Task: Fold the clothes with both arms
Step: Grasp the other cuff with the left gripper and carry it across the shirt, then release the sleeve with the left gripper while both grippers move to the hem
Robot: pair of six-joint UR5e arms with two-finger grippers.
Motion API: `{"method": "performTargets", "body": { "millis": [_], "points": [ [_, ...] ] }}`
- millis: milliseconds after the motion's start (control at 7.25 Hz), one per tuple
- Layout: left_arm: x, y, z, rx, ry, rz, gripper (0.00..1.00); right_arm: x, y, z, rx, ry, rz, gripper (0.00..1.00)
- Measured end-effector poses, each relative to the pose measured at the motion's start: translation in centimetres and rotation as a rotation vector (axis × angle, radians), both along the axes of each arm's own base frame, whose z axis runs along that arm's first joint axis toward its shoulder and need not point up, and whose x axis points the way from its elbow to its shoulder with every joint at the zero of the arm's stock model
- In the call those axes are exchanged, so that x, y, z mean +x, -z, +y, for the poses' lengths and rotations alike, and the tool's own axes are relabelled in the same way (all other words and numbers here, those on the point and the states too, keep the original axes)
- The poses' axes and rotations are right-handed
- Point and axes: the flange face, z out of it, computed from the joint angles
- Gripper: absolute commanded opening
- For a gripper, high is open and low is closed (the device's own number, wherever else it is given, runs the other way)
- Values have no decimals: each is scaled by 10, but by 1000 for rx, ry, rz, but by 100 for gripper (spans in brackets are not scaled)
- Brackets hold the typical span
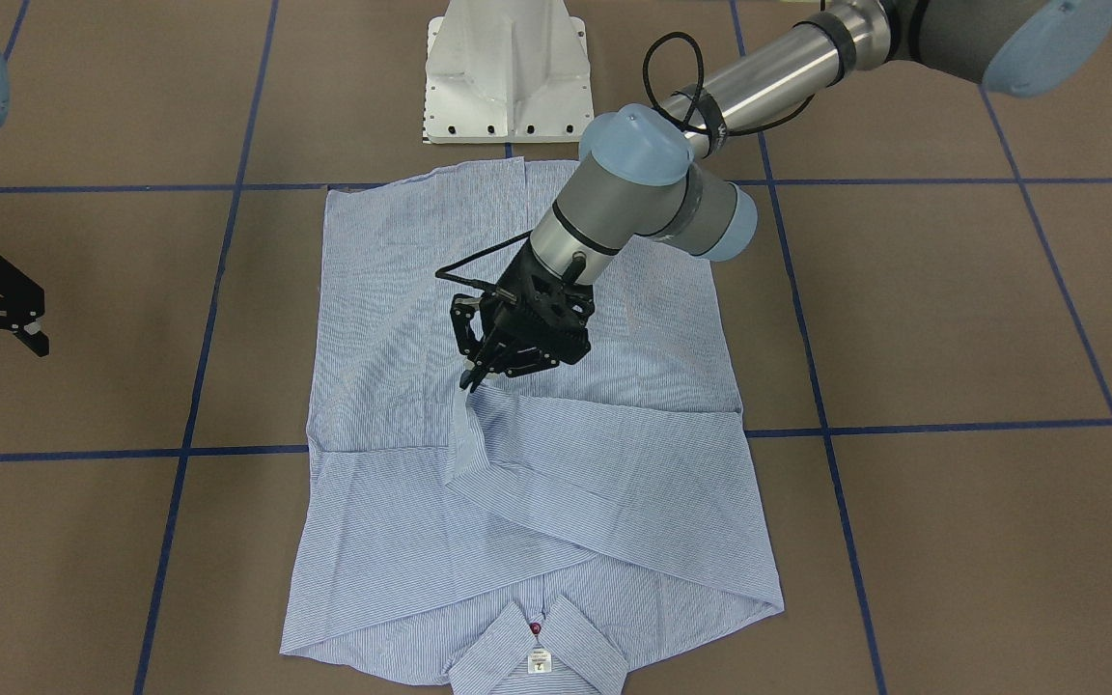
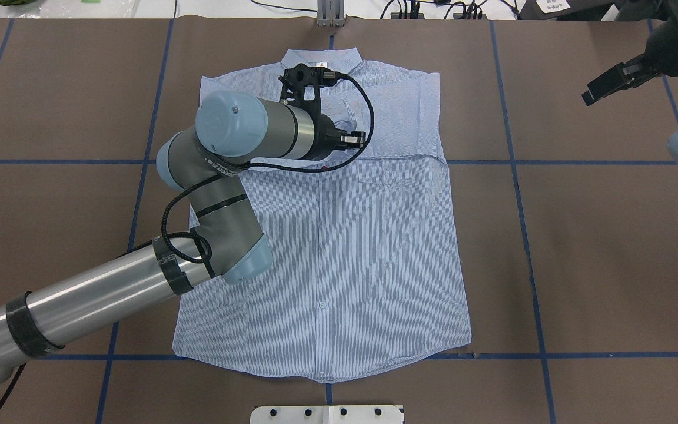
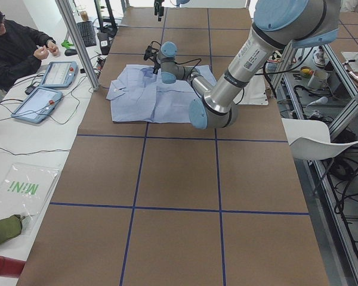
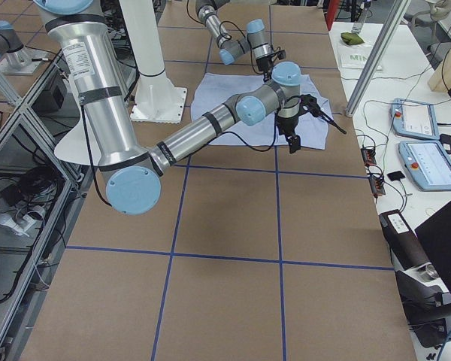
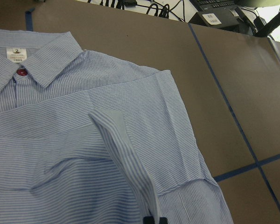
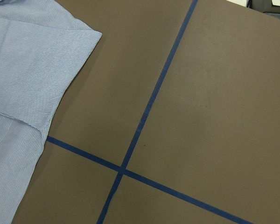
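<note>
Left gripper (image 1: 467, 378) pinched shut on shirt (image 1: 595, 502) sleeve (image 1: 467, 430), lifting it. Right gripper (image 2: 591, 95) above table (image 1: 952, 309), off shirt; fingers wide open.

We get bright, even overhead light: soft shadow under the left arm (image 2: 97, 300), sheen on its tube, sharp focus.

place: robotics lab | tape-gridded table (image 3: 179, 179) | teach pendants (image 3: 37, 105) | seated operator (image 3: 12, 50)

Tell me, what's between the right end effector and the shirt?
Just bare table and one blue tape line separate the right end effector from the shirt, in the front-facing view.
</note>
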Motion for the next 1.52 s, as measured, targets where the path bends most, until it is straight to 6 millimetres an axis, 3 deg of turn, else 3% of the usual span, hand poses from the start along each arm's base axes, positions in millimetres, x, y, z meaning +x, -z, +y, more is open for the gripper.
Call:
{"method": "performTargets", "body": {
  "millis": [138, 552, 828, 966, 1104, 1518],
  "points": [
    [12, -1, 12, -1, -5, -3, 99, 0, 0, 0, 0, -1, 0, 100],
    [39, 2, 41, -36, 3, -1, 100, 0, 1, 0, -4, -7, -1, 100],
    [37, 11, 52, -75, 6, -44, 100, -2, 11, 6, -29, -43, -21, 100],
    [22, 17, 60, -81, -1, -110, 100, -15, 24, 19, -62, -84, -38, 100],
    [-4, 12, 75, -73, -17, -164, 100, -44, 41, 44, -99, -136, -48, 100],
    [-98, -47, 129, -30, -69, -222, 100, -150, 85, 152, -211, -259, -98, 100]
  ]
}}
